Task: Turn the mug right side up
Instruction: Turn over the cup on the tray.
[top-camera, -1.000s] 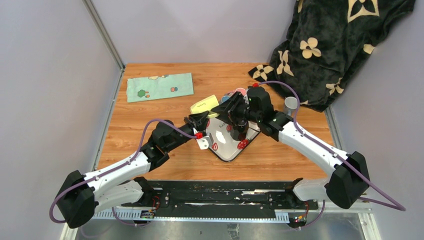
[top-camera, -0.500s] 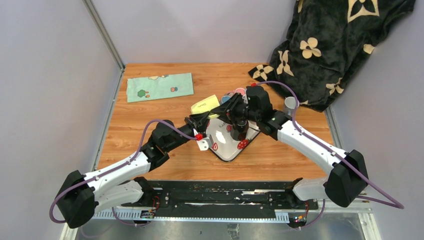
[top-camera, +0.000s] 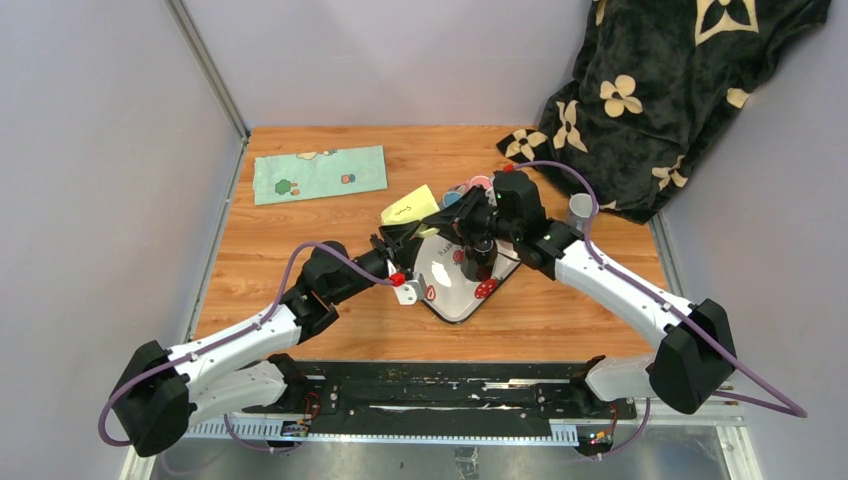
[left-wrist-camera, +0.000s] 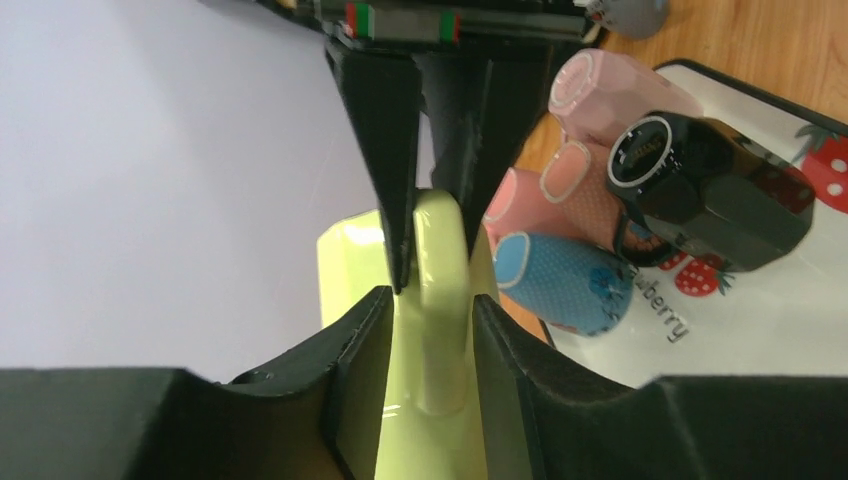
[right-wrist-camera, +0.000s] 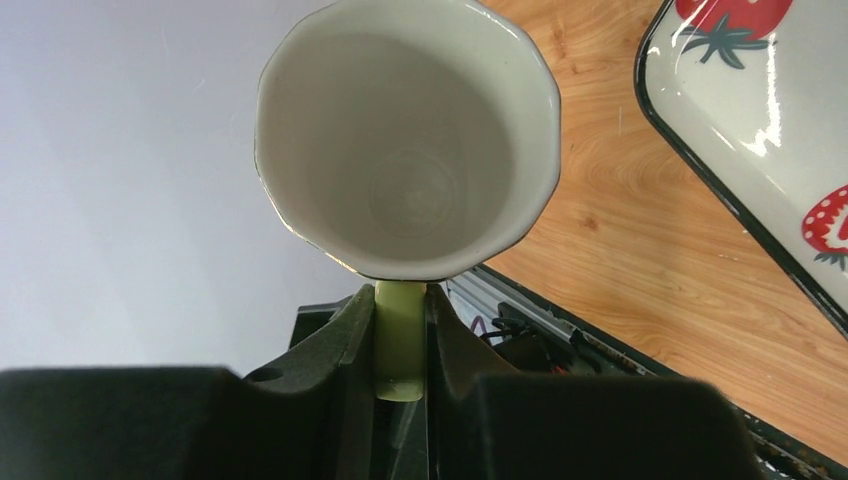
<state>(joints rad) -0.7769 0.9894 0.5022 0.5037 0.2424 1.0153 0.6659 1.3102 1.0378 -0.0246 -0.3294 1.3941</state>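
The yellow-green mug (top-camera: 408, 208) hangs over the table just left of the tray, lying on its side. In the right wrist view its white inside (right-wrist-camera: 405, 140) faces the camera. My right gripper (right-wrist-camera: 400, 340) is shut on the green handle (right-wrist-camera: 400, 350), which is pinched between both pads. My left gripper (left-wrist-camera: 430, 330) also straddles the handle (left-wrist-camera: 438, 260) from the other side, its jaws slightly apart with a thin gap on the left pad. The right gripper's black fingers (left-wrist-camera: 395, 150) show at the top of the left wrist view, clamped on the same handle.
A white strawberry tray (top-camera: 455, 305) lies under both wrists with a black mug (left-wrist-camera: 720, 190) on it. Pink and blue cups (left-wrist-camera: 565, 280) lie by its far edge. A green mat (top-camera: 320, 172), a grey cup (top-camera: 580, 208) and a black flowered cloth (top-camera: 660, 90) are farther back.
The right gripper has closed on the mug's handle. The left gripper's jaws have eased apart around it. Both arms have barely shifted.
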